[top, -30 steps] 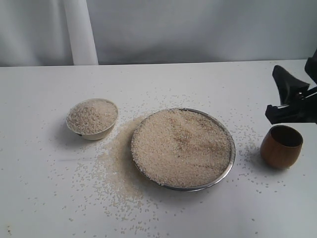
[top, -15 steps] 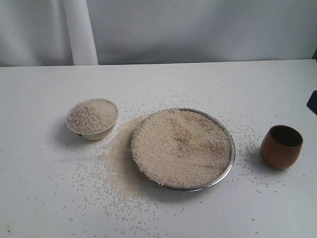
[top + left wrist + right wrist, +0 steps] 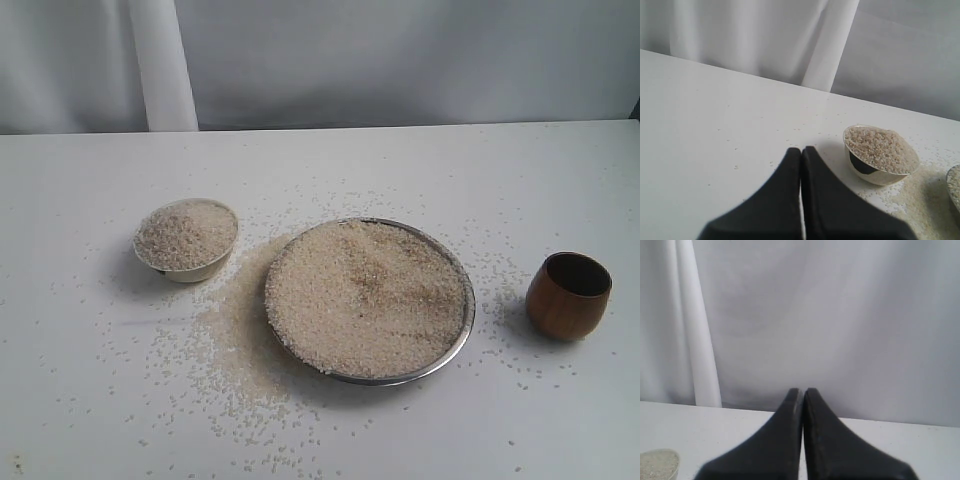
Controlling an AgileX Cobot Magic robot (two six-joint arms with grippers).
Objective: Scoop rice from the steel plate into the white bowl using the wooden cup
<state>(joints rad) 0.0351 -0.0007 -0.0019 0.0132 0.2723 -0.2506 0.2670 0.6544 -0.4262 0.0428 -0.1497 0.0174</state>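
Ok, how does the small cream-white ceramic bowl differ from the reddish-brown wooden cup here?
The cream-white ceramic bowl is wide and low; the reddish-brown wooden cup is narrower and taller for its width. The bowl is heaped with rice; the cup shows only a dark inside. In the exterior view the bowl stands left of the shiny steel plate, the cup right of it. Both stand upright on the white table.

No writing, label, brand mark, number or sign can be read in any of the views.
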